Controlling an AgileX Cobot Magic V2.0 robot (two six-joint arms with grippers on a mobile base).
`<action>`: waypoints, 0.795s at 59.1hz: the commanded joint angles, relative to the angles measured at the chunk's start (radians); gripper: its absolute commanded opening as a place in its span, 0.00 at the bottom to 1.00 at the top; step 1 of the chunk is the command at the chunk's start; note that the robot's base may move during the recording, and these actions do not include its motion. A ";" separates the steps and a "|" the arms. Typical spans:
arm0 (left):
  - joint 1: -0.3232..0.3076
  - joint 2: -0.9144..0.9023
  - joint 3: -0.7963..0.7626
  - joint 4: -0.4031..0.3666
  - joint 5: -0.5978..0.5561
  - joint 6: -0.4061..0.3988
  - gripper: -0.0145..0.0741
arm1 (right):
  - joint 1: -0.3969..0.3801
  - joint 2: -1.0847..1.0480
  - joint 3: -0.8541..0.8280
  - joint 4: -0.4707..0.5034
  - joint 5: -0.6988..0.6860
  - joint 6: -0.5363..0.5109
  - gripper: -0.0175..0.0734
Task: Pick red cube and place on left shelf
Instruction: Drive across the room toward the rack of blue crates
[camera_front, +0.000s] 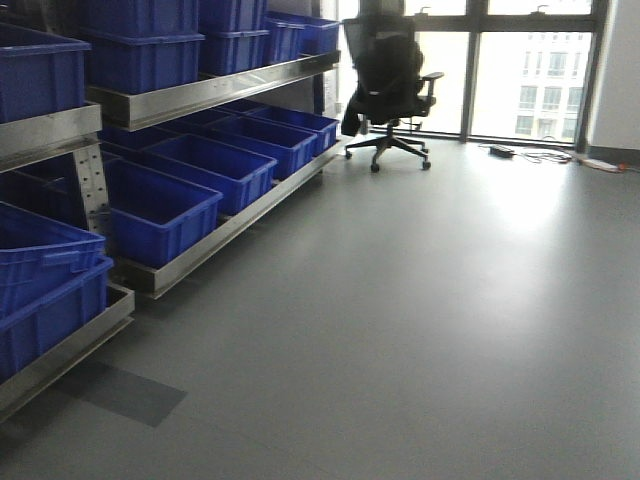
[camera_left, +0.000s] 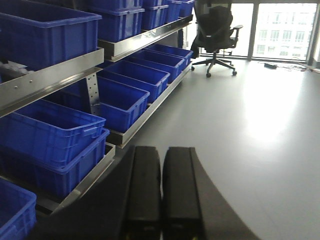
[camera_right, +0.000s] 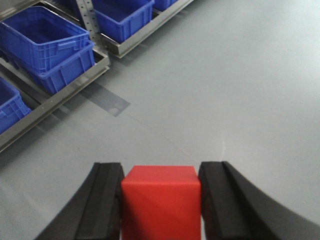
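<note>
- R gripper (camera_right: 161, 169): black padded fingers (camera_right: 106, 200) pinching the solid red cube (camera_right: 161, 207), one pad flat on each side face, held up off the grey floor (camera_right: 225, 75)
- cube looks plain, matte, no markings. crisp edges, top face a bit brighter than the front, bottom cut off by the frame
- L gripper (camera_left: 161, 150): both black fingers (camera_left: 145, 185) pressed together, nothing btwn them
- darker grey rectangular patch (camera_right: 107, 100) on the floor, just beside the rack's bottom rail, ahead & left of the cube
- tall stainless steel multi-tier rack (camera_front: 210, 92) runs along the left side. cube is well apart from it, not on any tier
- deep-blue plastic crates (camera_front: 160, 215) sit open-topped in rows on every tier I can see, some stacked two high
- past the far end of the rack: black office chair on castors (camera_front: 390, 90), something dark draped on it
- furthest back: big floor-to-ceiling windows (camera_front: 530, 80), pretty blown out, w/ cables (camera_front: 545, 155) lying on the floor in front
</note>
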 joint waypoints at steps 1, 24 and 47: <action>-0.006 -0.016 0.023 -0.003 -0.088 -0.001 0.28 | 0.000 0.000 -0.025 0.004 -0.075 -0.009 0.25; -0.006 -0.016 0.023 -0.003 -0.088 -0.001 0.28 | 0.000 0.000 -0.025 0.004 -0.075 -0.009 0.25; -0.006 -0.016 0.023 -0.003 -0.088 -0.001 0.28 | 0.000 0.000 -0.025 0.004 -0.075 -0.009 0.25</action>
